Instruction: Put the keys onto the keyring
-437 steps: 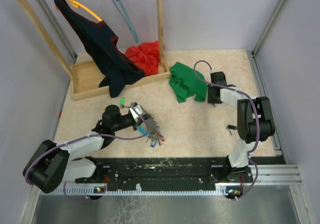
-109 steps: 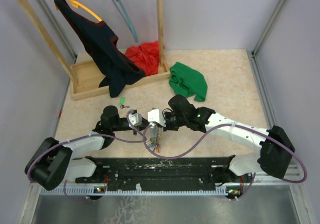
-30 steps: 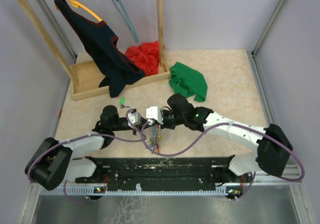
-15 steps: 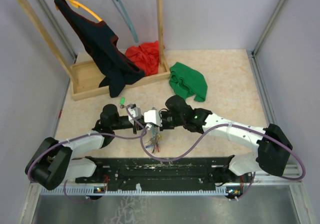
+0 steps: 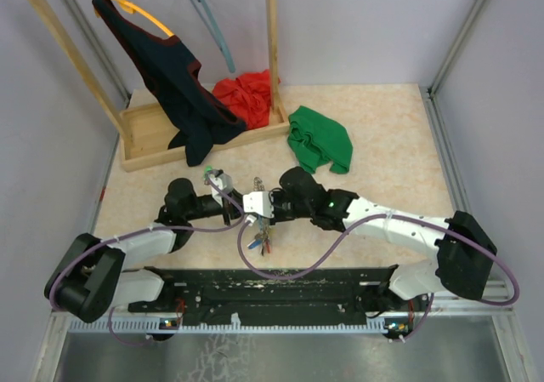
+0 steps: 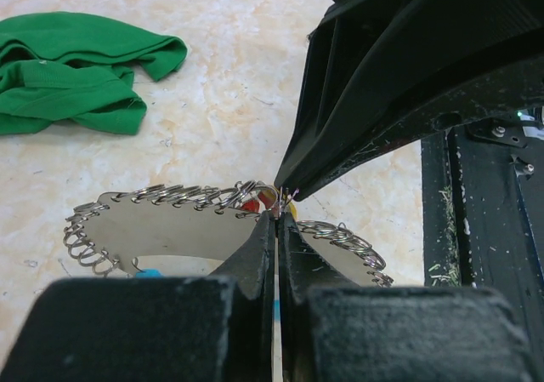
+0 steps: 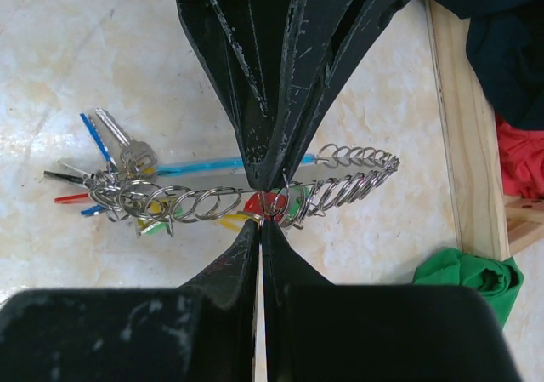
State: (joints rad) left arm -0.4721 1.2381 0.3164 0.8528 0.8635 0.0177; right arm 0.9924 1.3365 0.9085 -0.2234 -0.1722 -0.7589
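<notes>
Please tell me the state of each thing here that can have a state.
left gripper, shut on the keyring
right gripper, shut on the keyring
keyring, pinched between both grippers
green-tagged key, loose on the table
dark garment, hanging on an orange hanger
green cloth, crumpled on the table
red cloth, crumpled

The keyring (image 7: pixel 212 186) is gleaming silver with a light-blue segment (image 7: pixel 200 166), its keys (image 7: pixel 123 148) showing red, blue, yellow tags (image 7: pixel 72 199); a green cloth (image 5: pixel 320 140) is contrasting against the beige marbled table (image 5: pixel 391 144).

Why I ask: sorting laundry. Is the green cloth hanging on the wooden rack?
No, the green cloth lies crumpled on the table, beside the wooden rack.
</notes>
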